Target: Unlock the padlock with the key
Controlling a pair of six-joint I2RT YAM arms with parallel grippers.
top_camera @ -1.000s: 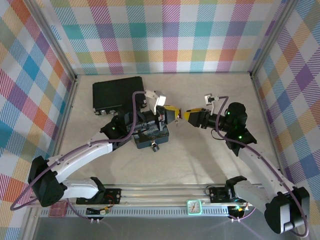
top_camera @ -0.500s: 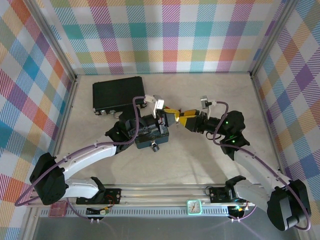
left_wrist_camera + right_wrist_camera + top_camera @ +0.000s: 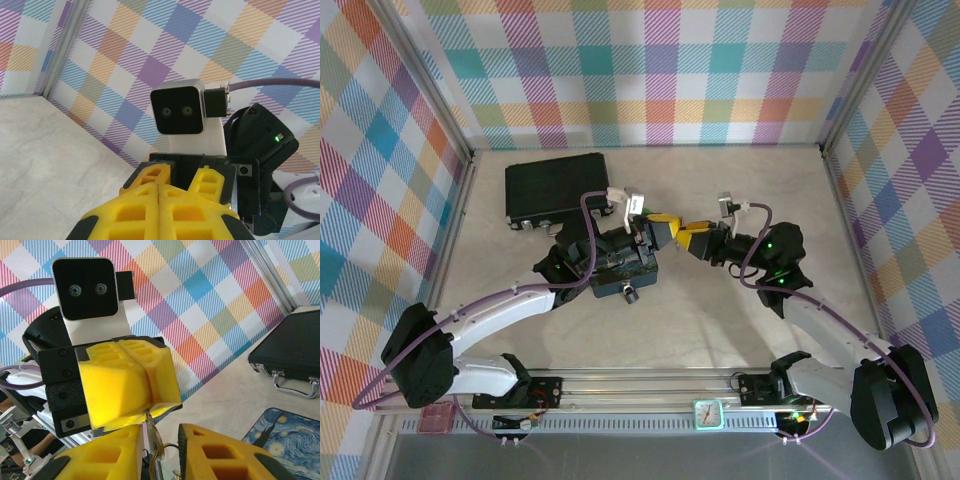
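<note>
Table (image 3: 740, 180) is walled in with plaid panels. Black case (image 3: 555, 185) lies flat at the far left, silver handle on its near edge. Blue swirl box (image 3: 620, 272) sits just in front of the case's right end, under the left arm's wrist.

Both grippers meet nose to nose above the table, just right of the box's far right corner.

Left gripper (image 3: 159, 195): yellow pads pressed flat together, no gap at the seam. A thin metal blade sticks out of the tip, so it's clamped on the key.

Right gripper (image 3: 161, 440): fingers (image 3: 220, 455) apart with a narrow gap, one either side of the key. Can't see them pinching it.

Padlock (image 3: 630, 293): small dark roundish lump at the middle of the box's near edge, touching it, well below both grippers. Neither gripper touches it.

Key (image 3: 148, 422): brass sliver hanging from the left pads down into the right gripper's gap, close to one finger. A wire ring (image 3: 165, 452) hangs on its lower end.
</note>
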